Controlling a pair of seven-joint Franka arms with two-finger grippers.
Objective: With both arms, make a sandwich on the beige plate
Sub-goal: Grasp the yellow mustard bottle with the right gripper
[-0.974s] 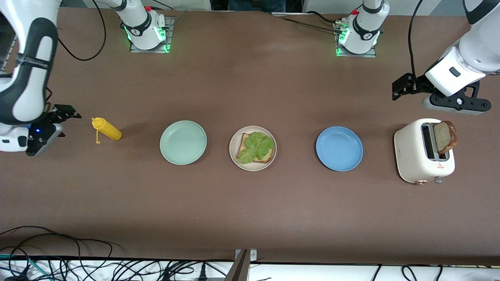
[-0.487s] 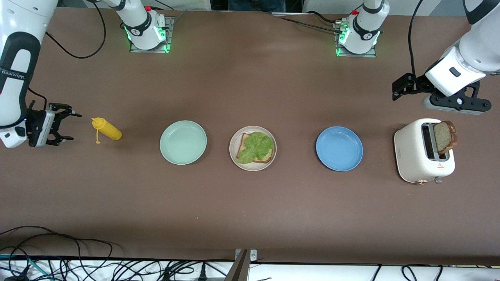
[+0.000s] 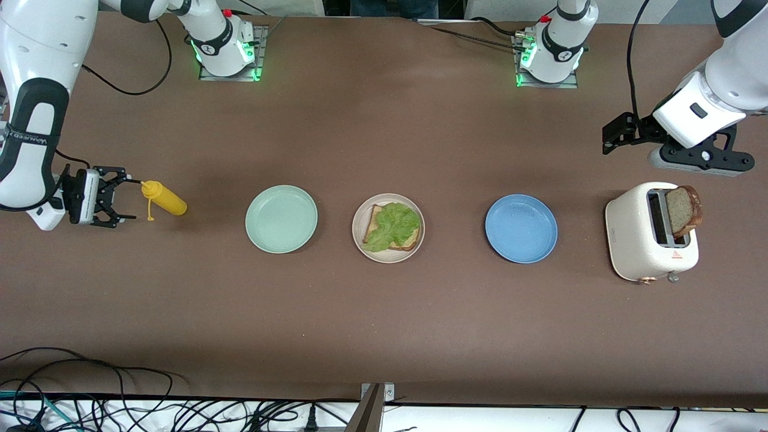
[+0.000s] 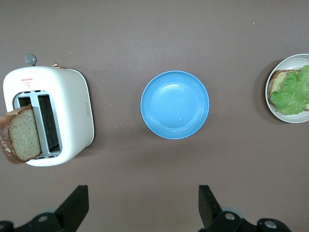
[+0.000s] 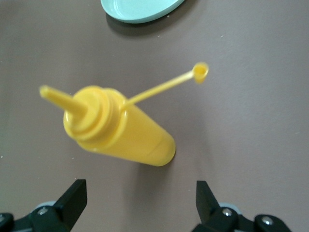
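— What's on the worktop (image 3: pixel 384 324), left to right?
— Right pincer (image 3: pixel 129 201) wide beside the yellow bottle (image 3: pixel 165 200), mint plate (image 3: pixel 281 218), beige plate (image 3: pixel 360 235) centre with bread and lettuce (image 3: pixel 393 226), blue plate (image 3: pixel 521 228), toaster (image 3: pixel 642 240).
— And the left pincer (image 3: pixel 607 139)?
— Wide, upper right. Its wrist view shows the toaster's empty slot (image 4: pixel 49 123) beside the bread slice (image 4: pixel 21 134).

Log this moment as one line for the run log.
right pincer: open, beside mustard bottle | left pincer: open, waiting | beige plate: bread and lettuce | toaster: second slice
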